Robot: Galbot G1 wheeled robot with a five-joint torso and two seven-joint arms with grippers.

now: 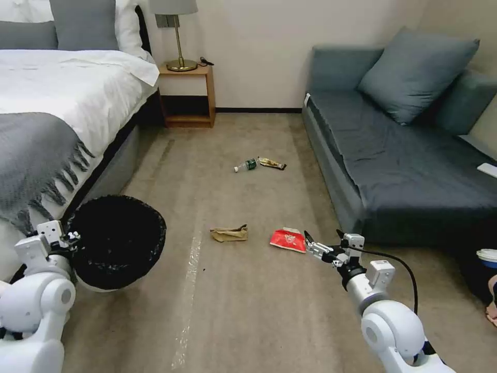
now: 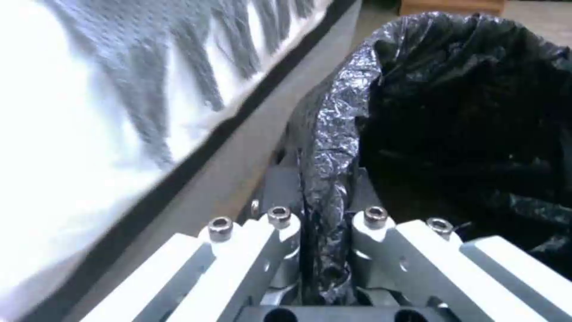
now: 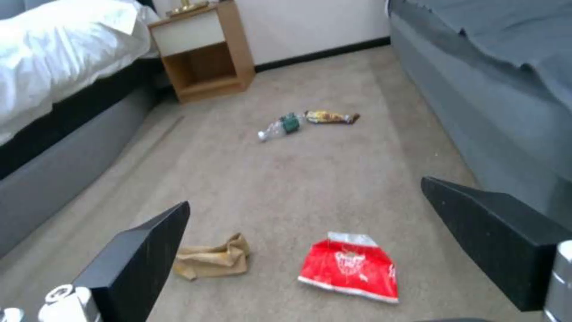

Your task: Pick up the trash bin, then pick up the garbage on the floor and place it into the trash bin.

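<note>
trash bin (image 1: 118,241): one
paper bag (image 1: 229,233): one
snack packet (image 1: 288,240): one
bottle (image 1: 245,166): one
candy wrapper (image 1: 272,163): one

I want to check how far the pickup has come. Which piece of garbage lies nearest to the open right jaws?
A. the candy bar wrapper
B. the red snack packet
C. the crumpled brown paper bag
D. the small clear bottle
B. The right gripper, jaws open, hangs just beside the red snack packet; the brown paper bag lies further to the left, while the bottle and the wrapper lie much deeper in the room.
</note>
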